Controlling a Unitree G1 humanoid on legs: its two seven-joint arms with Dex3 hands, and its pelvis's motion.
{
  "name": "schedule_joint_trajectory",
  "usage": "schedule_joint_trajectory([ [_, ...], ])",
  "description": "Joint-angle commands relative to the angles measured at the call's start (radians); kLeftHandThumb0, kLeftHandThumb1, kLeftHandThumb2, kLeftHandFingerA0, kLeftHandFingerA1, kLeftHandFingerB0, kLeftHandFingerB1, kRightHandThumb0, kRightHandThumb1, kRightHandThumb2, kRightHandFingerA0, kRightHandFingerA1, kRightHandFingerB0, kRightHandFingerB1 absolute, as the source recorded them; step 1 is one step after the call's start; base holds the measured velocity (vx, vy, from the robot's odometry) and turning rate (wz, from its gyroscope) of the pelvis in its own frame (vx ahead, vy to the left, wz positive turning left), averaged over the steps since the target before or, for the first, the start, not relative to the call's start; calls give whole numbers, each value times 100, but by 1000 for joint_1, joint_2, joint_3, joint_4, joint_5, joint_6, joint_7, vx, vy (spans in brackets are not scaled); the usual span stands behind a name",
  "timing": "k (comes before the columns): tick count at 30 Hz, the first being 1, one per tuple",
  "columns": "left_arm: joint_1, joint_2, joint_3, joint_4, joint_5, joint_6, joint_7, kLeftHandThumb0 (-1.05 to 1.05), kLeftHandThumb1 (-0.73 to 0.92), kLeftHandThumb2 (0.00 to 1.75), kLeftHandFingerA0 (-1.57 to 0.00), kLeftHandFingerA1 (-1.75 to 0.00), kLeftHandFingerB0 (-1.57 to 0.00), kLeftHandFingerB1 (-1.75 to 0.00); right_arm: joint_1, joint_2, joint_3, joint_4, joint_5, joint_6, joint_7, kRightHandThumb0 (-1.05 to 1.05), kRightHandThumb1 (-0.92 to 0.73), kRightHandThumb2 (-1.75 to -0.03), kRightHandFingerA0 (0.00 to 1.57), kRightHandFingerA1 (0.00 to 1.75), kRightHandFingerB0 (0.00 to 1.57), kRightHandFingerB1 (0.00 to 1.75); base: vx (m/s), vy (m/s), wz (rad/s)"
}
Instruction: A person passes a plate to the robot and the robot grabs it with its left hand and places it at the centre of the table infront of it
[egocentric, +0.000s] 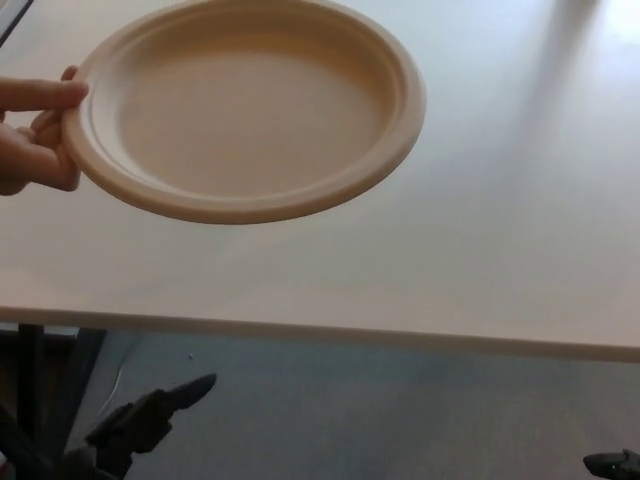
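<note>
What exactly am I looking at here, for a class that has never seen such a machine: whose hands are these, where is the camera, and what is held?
The camera sits on a humanoid robot's head, looking down. A person's hand at the left holds a round beige paper plate by its rim, above a pale white table. Nothing else shows on the table. Below its near edge, the robot's black left hand shows, fingers apart, holding nothing. Only a sliver of its right hand appears at the bottom right corner.

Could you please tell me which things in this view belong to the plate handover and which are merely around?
Job: plate; person's hand holding its rim; left hand below the table edge; table.

Around: right hand, barely visible; table leg; floor.
</note>
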Motion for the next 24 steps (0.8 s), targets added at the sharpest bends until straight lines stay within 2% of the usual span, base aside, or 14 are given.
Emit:
schedule_joint_trajectory([
  [1, 156, -19, 177, -645, 111, -201, -8, -88, 57, 90, -13, -14, -4, -26, 39, -57, 40, 18, -37, 22, 55, -77, -62, -103, 34, 66, 14, 54, 0, 0, 0],
  [5, 154, -34, 190, -711, 86, -212, -3, -84, 54, 89, -7, -17, -8, -29, 38, -57, 42, 20, -32, 19, 57, -76, -62, -102, 33, 65, 14, 54, 0, 0, 0],
  [7, 159, -58, 203, -749, 89, -221, 8, -76, 49, 88, 0, -17, 0, -29, 37, -58, 46, 22, -32, 20, 56, -77, -62, -103, 34, 65, 14, 54, 0, 0, 0],
  [10, 191, -37, 183, -805, 38, -177, -26, -73, 48, 86, -4, -14, -2, -34, 36, -59, 50, 23, -33, 19, 54, -77, -62, -103, 34, 65, 14, 54, 0, 0, 0],
  [11, 199, -37, 194, -817, 36, -175, -29, -73, 48, 86, -5, -12, -8, -48, 35, -58, 50, 24, -33, 20, 54, -76, -62, -103, 35, 66, 15, 55, 0, 0, 0],
  [12, 206, -37, 205, -823, 38, -177, -29, -73, 48, 86, -5, -12, -8, -48, 34, -58, 51, 25, -32, 21, 52, -76, -62, -103, 35, 66, 15, 55, 0, 0, 0],
  [13, 202, -42, 216, -827, 44, -181, -23, -70, 61, 58, -4, -28, -19, -34, 34, -58, 51, 26, -30, 20, 53, -76, -62, -102, 34, 65, 15, 55, 0, 0, 0],
  [14, 196, -48, 227, -831, 52, -186, -16, -70, 61, 58, -4, -28, -19, -34, 35, -57, 49, 25, -27, 19, 55, -76, -62, -102, 34, 65, 15, 55, 0, 0, 0],
  [15, 188, -70, 232, -837, 71, -176, -4, -73, 55, 89, -4, -37, -21, -45, 36, -57, 49, 24, -25, 18, 57, -77, -61, -102, 35, 66, 16, 55, 0, 0, 0],
  [16, 179, -103, 220, -847, 86, -153, 11, -36, 43, 100, -2, -52, 0, -47, 36, -58, 51, 24, -25, 19, 59, -78, -62, -103, 35, 65, 15, 55, 0, 0, 0],
  [17, 182, -107, 203, -850, 72, -145, 7, -36, 43, 100, -2, -52, 0, -47, 35, -59, 54, 25, -27, 22, 60, -78, -62, -103, 35, 65, 15, 55, 0, 0, 0],
  [18, 30, -104, 116, -722, 96, -18, -28, -72, 58, 96, -2, -31, -3, -29, 28, -61, 52, 22, -25, 24, 63, -78, -62, -103, 35, 66, 16, 55, 0, 0, 0],
  [19, -12, -113, 87, -696, 95, 11, -34, -75, 55, 90, -4, -39, -10, -39, 26, -61, 53, 22, -24, 23, 62, -77, -61, -102, 33, 65, 16, 55, 0, 0, 0],
  [24, -22, -153, 119, -762, 113, -20, -13, -75, 53, 89, -4, -41, -11, -39, 11, -64, 59, 23, -29, 38, 56, -76, -62, -102, 35, 66, 16, 55, 0, 0, 0],
])
